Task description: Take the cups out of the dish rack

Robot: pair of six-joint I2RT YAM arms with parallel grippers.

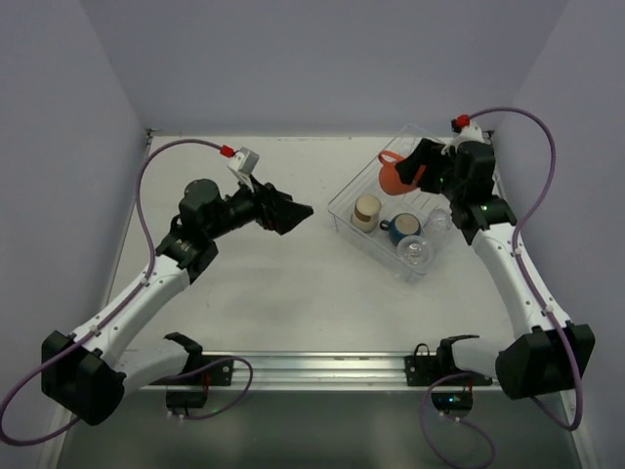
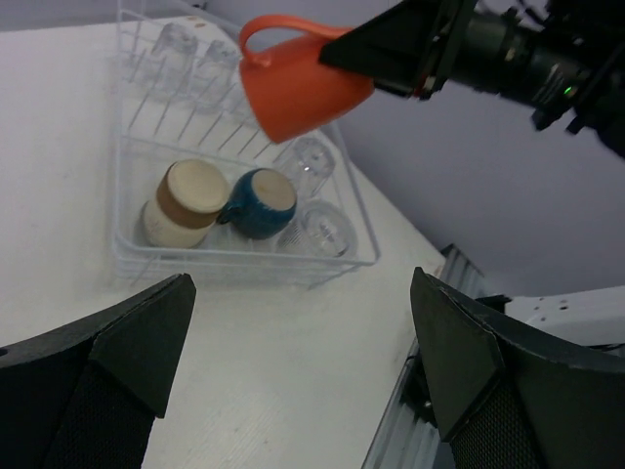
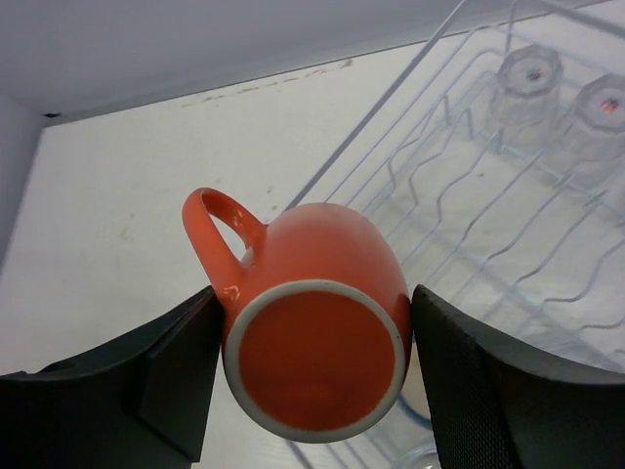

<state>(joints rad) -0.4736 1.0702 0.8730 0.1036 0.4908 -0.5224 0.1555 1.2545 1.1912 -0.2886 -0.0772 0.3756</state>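
My right gripper [image 1: 415, 168] is shut on the orange-red handled mug [image 1: 394, 176] and holds it in the air over the far left part of the clear dish rack [image 1: 344, 203]. In the right wrist view the mug [image 3: 314, 332] sits between my fingers [image 3: 493, 391], base towards the camera. The beige cup [image 1: 366, 211], the dark blue cup [image 1: 401, 229] and clear tumblers [image 1: 417, 253] lie in the rack. The left wrist view shows the mug [image 2: 298, 86], beige cup [image 2: 184, 203], blue cup [image 2: 259, 201] and rack [image 2: 244, 266]. My left gripper [image 1: 296, 213] is open and empty, left of the rack.
Two more clear tumblers [image 3: 532, 80] stand upside down at the rack's far end. A metal rail [image 1: 312, 369] runs along the table's near edge. Grey walls close in the table on three sides.
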